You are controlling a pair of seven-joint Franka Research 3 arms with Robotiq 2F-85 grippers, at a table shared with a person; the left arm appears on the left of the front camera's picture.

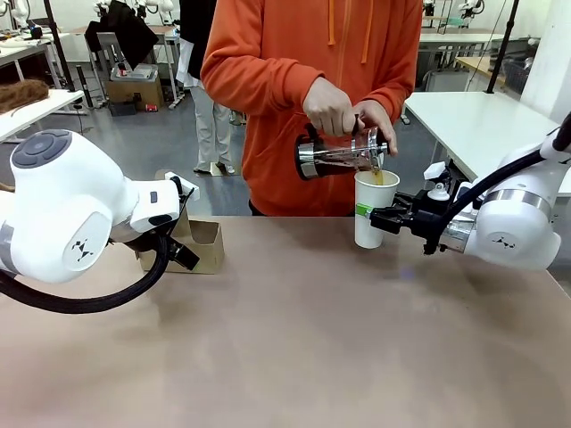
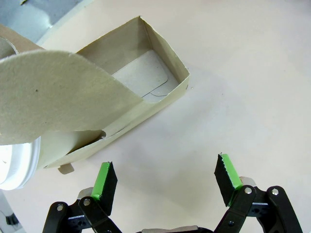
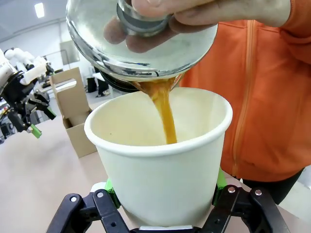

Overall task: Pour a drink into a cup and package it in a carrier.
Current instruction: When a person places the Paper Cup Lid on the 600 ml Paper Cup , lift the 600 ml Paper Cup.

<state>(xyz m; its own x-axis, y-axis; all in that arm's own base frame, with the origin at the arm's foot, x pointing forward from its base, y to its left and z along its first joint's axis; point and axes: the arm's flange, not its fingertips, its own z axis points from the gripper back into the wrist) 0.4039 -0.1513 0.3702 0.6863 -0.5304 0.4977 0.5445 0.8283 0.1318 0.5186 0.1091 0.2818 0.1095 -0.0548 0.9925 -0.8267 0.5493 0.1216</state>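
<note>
A person in an orange top tilts a glass pitcher (image 1: 343, 156) over the tall white paper cup (image 1: 376, 209). An amber drink (image 3: 167, 116) streams into the cup (image 3: 160, 170). My right gripper (image 1: 382, 219) is shut on the cup, its green pads (image 3: 110, 187) pressed against both sides about halfway up. The brown cardboard carrier (image 1: 203, 247) stands at the left on the table. My left gripper (image 2: 166, 174) hovers open just beside the carrier (image 2: 146, 77), with nothing between its fingers. The carrier's handle panel (image 2: 58, 97) curves across the left wrist view.
A white rounded rim (image 2: 17, 167) shows at the carrier's near end, partly hidden by the handle panel. The brown tabletop (image 1: 312, 339) is bare in the middle and front. Both of the person's hands (image 1: 332, 107) grip the pitcher above the cup.
</note>
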